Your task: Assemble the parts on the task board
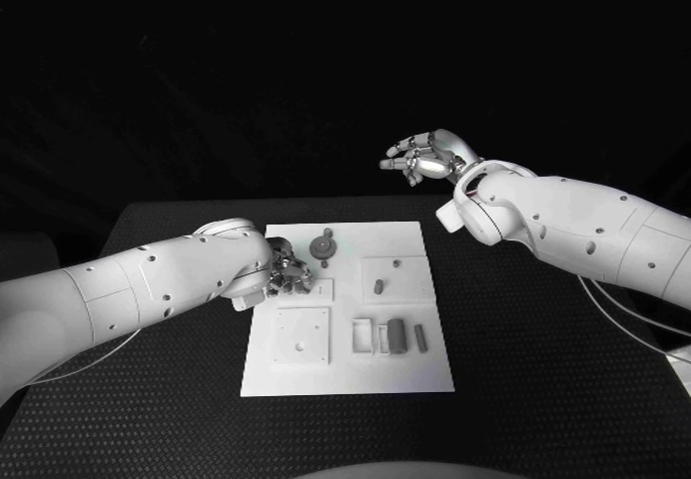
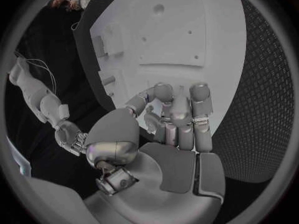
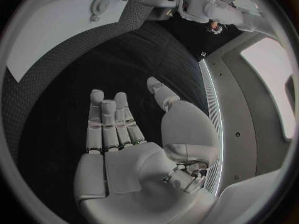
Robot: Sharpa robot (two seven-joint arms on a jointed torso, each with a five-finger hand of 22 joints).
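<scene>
The task board [image 1: 345, 369] lies in the middle of the bench [image 1: 547, 399], and the assembly looks to be at an early or middle stage. Near the board's near right, several grey parts [image 1: 388, 335] lie loose side by side, apparently not yet fitted. A round part [image 1: 325, 245] stands at the far edge, and a small peg [image 1: 377, 285] sits in the square field to its right (whether either is fully seated I cannot tell).

The left hand [image 1: 287, 276] is down at the board's left side, fingers curled together over the surface; in the left wrist view its fingers [image 2: 181, 112] are bunched close, possibly pinching something small, though no part is plainly visible between them. The right hand [image 1: 427, 155] is raised well beyond the far edge of the board, fingers loosely apart and holding nothing; the right wrist view shows its palm bare.

Judging by this, most of the fitting remains, the loose near-right pieces above all.
</scene>
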